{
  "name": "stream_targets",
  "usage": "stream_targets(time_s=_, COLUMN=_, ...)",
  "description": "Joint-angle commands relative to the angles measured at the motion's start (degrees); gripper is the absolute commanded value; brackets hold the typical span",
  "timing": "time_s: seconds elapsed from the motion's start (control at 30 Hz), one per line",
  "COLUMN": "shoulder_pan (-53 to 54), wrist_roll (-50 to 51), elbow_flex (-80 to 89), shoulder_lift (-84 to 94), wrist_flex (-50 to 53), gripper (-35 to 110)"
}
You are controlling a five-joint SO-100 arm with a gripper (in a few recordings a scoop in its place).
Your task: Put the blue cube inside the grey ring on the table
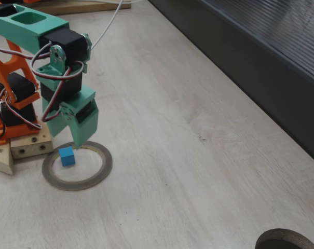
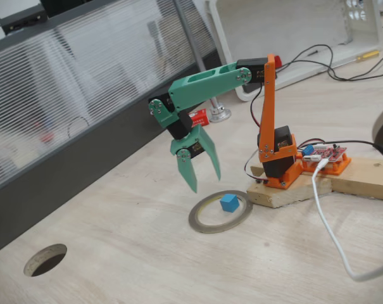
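Since blue cube sits in grey ring just under gripper, jaws wide open & empty, careless descent could knock it out.

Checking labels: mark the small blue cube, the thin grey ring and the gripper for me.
Small matte blue cube (image 1: 67, 156): a fixed view, on its front face.
Thin flat grey ring (image 1: 100, 174): a fixed view, on the band's right-hand side.
Green two-finger gripper (image 2: 204, 180): a fixed view, midway between the open fingers' tips, above the ring.

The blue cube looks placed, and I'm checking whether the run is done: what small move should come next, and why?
Probably lift the gripper straight up and retract. The blue cube sits inside the grey ring on the table, and the jaws stand open above, holding nothing.
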Motion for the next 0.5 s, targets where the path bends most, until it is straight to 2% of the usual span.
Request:
stream_targets(time_s=0.0, shoulder_pan=0.7, wrist_roll=0.62, elbow_flex=-1.32, shoulder_lift=1.85, wrist_flex=3.43, gripper=42)
stream_targets(time_s=0.47, shoulder_pan=0.7, wrist_roll=0.44, elbow_flex=-0.79, shoulder_lift=1.85, wrist_flex=3.43, gripper=42)
